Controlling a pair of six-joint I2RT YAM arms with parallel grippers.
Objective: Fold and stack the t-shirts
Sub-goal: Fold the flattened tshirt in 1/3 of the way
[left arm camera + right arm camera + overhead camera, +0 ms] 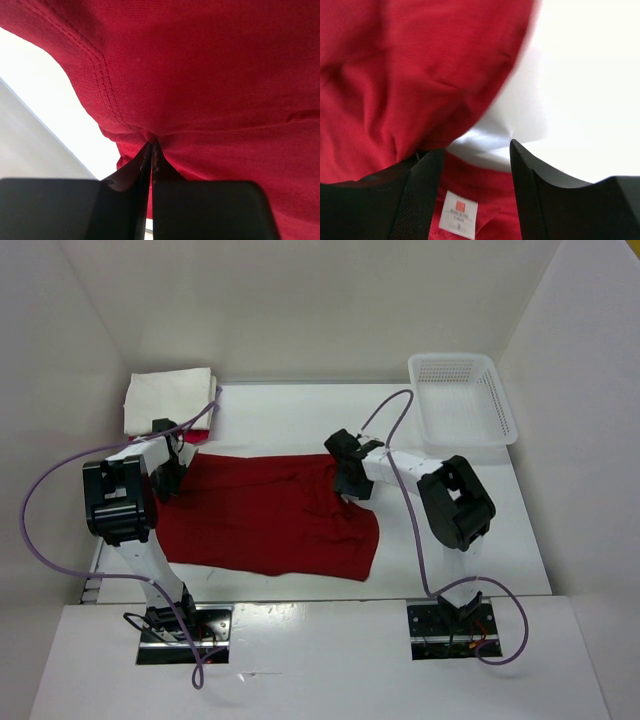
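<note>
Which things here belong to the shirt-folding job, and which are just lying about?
Job: dark red t-shirt, spread out; folded cream t-shirt, far left corner; left gripper, pinching the red cloth; right gripper, open.
Lying about: white basket, far right.

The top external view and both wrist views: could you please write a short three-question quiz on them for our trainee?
1. True or false: the left gripper is shut on the dark red t-shirt.
2. Pick one. The jaws of the right gripper stand: A) apart, B) clamped on a basket rim, C) out of view.
3. Fill in: the white basket sits at the far edge, on the robot's ____ side.

Key: 1 true; 2 A; 3 right.
</note>
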